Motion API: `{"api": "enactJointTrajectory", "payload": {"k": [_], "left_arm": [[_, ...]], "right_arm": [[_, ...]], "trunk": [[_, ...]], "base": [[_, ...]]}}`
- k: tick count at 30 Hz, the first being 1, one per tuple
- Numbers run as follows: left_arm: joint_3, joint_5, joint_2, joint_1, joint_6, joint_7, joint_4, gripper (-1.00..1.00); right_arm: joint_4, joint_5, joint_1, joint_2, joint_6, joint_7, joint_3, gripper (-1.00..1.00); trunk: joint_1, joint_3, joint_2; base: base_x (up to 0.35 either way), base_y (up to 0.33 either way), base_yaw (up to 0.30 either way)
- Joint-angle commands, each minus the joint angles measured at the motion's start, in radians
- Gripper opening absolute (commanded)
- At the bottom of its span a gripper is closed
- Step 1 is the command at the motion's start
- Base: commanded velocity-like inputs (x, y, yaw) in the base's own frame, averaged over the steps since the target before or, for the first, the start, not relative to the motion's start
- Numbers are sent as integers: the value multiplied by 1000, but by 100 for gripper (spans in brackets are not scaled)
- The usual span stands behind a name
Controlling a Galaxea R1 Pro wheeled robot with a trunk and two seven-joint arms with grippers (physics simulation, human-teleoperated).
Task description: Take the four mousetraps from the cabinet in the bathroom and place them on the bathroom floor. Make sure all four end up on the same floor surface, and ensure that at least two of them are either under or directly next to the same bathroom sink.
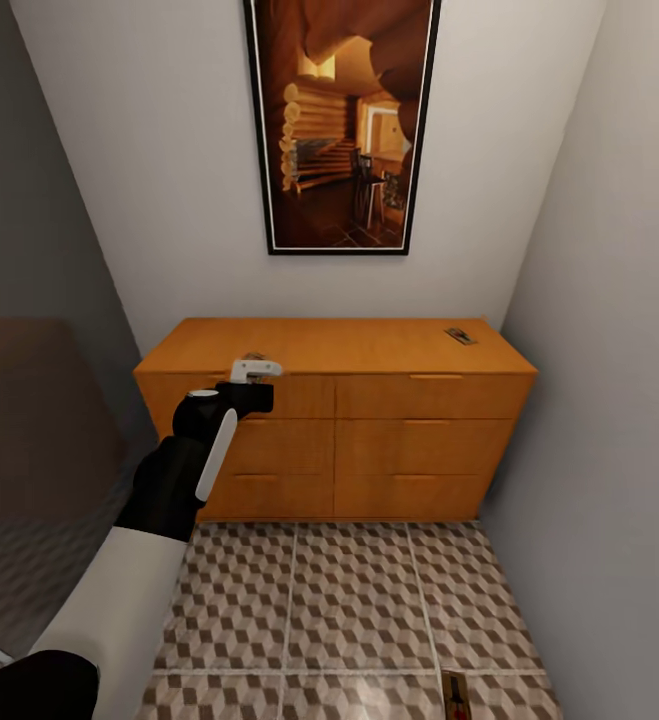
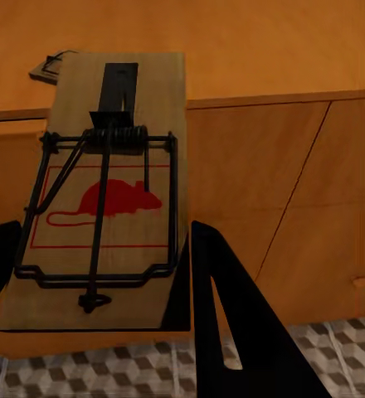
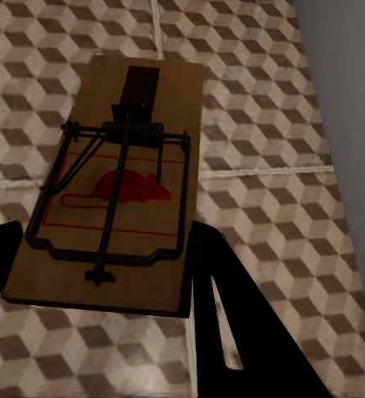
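Nearest, floor: the bathroom floor (image 1: 349, 610) of cube-patterned tiles lies open between the grey wall at left and the pale wall at right, up to the foot of the cabinet.
Trap at the lower edge: a mousetrap (image 1: 456, 694) shows low in the head view, close to the right wall; whether it touches the tiles I cannot tell.
Right pincer: the right pincer (image 3: 99, 274) has its dark fingers (image 3: 232, 315) closed on the near end of a mousetrap (image 3: 116, 182), held flat above the tiles with the wall close beside it.
Left arm: the left arm (image 1: 184, 465) reaches forward and up from the lower left, forearm angled toward the cabinet's front top edge.
Left pincer: the left pincer (image 2: 95, 282) grips the near end of another mousetrap (image 2: 108, 191), which is held in front of the drawers, at the level of the top edge.
Cabinet: the cabinet (image 1: 389, 440) fills the alcove, its right end almost against the wall.
Cabinet top: a further mousetrap (image 1: 460, 336) lies near the back right corner.
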Motion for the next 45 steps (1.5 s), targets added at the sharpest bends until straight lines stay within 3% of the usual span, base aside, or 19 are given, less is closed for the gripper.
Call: {"api": "enactJointTrajectory", "payload": {"k": [1,8,20,24,32,35,38,42,45], "left_arm": [[-2,4,0,-1,4,9,-1,-100],[-1,4,1,0,4,9,7,-100],[-3,2,1,17,-12,3,138,-100],[-3,2,1,60,-89,1,195,-100],[-3,-3,7,164,-403,0,421,-100],[-3,-5,19,188,-547,2,563,-100],[-4,-8,28,206,-725,4,782,-100],[-4,-8,49,211,-902,4,975,-100],[-4,-7,65,212,-1115,3,1140,-100]], "right_arm": [[1,7,0,0,-3,0,-8,-100],[1,7,0,1,-3,0,-8,-100],[1,7,0,1,-3,1,-8,-100],[1,7,0,1,-3,1,-8,-100],[1,7,0,1,-3,1,-8,-100],[1,7,0,1,-3,1,-8,-100],[1,7,0,1,-3,1,-8,-100],[1,7,-1,1,-3,2,-8,-100],[1,7,0,1,-5,4,-8,-100]], "trunk": [[-1,-1,-1],[-1,-1,-1],[-1,-1,-1],[-1,-1,-1],[-1,-1,-1],[-1,-1,-1],[-1,-1,-1],[-1,-1,-1],[-1,-1,-1]], "base": [[-341,0,0],[-340,0,0],[-78,0,0],[-2,0,0],[0,0,0],[0,0,0],[0,0,0],[0,0,0],[0,0,0]]}}
